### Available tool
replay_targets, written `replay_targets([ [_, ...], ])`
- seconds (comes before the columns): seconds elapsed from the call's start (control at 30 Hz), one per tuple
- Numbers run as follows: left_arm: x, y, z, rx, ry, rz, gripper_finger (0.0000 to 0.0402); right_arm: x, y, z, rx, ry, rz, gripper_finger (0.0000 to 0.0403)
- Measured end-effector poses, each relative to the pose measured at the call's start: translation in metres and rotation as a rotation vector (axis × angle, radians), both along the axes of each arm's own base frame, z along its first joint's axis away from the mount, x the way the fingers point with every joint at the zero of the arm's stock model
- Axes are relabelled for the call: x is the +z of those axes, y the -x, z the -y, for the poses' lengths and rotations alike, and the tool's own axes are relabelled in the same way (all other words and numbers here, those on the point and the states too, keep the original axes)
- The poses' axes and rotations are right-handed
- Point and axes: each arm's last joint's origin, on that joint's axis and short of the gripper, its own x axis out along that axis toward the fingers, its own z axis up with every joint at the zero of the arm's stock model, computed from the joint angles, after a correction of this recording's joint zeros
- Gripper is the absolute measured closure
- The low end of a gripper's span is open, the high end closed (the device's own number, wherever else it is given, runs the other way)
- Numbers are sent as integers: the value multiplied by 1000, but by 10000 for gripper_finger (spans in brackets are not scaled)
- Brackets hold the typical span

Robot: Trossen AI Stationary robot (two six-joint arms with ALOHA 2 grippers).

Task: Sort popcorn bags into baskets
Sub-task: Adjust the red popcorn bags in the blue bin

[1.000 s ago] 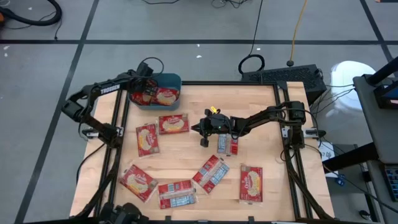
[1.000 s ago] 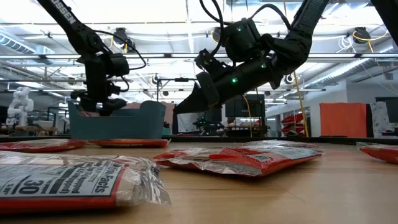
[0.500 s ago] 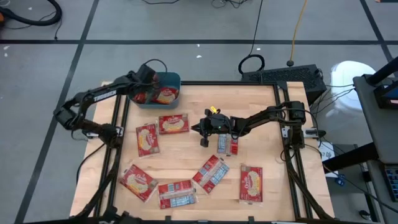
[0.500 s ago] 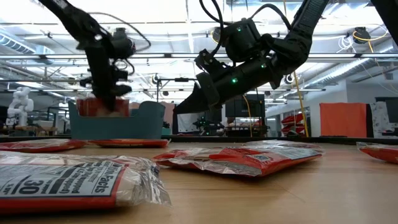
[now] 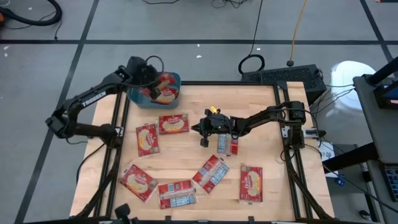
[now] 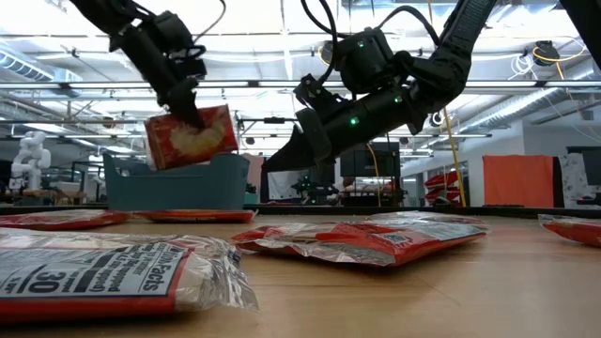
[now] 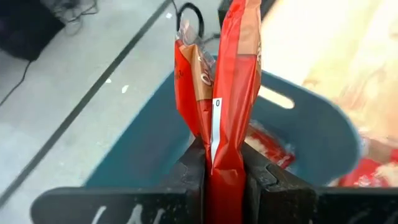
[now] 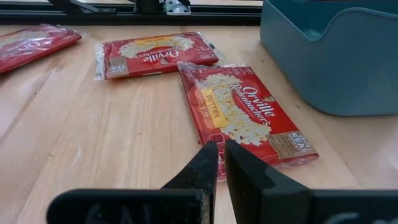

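My left gripper [image 6: 194,116] is above the teal basket [image 6: 174,183] at the table's far left corner, shut on a red popcorn bag [image 6: 191,137] that is above the rim. At least one more bag [image 5: 165,95] lies inside the basket [image 5: 176,81]. My right gripper [image 5: 199,129] hangs shut over the middle of the table, touching nothing. It points toward the left, with a bag [image 8: 239,112] flat on the wood just ahead of it. Several other bags lie flat on the table, among them one [image 5: 173,124] near the basket and one [image 5: 251,183] at the near right. My left gripper pinches the bag's upper edge [image 7: 217,155] between its two fingers [image 7: 186,171], with the packet edge-on between them. The fingers slant down onto it from above. The bag hangs tilted below them, picture face showing, clear of the basket's rim.
Black frame rails run along the table's left and right sides [image 5: 118,118] [image 5: 289,143]. A bag [image 6: 94,277] lies close to the low camera at the near edge. Bare wood shows between the basket and my right gripper.
My left gripper was down in the basket. It has taken hold of a bag there, risen with it and rolled its wrist. The bag has come up out of the basket and now hangs tilted above the rim.
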Motion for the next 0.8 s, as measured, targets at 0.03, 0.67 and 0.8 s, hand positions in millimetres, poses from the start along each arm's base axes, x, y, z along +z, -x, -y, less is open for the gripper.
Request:
replay_targets([
  [0.03,-2,0,-4,-18,3,-37,355,0,0,0,-3,-8,1,380],
  [0.67,-74,-31,-47,-400,161,-178,322,0,0,-2,-1,-17,-1,380],
  [0.8,-80,-39,-53,-341,144,-157,262,0,0,-2,0,-15,-1,380],
])
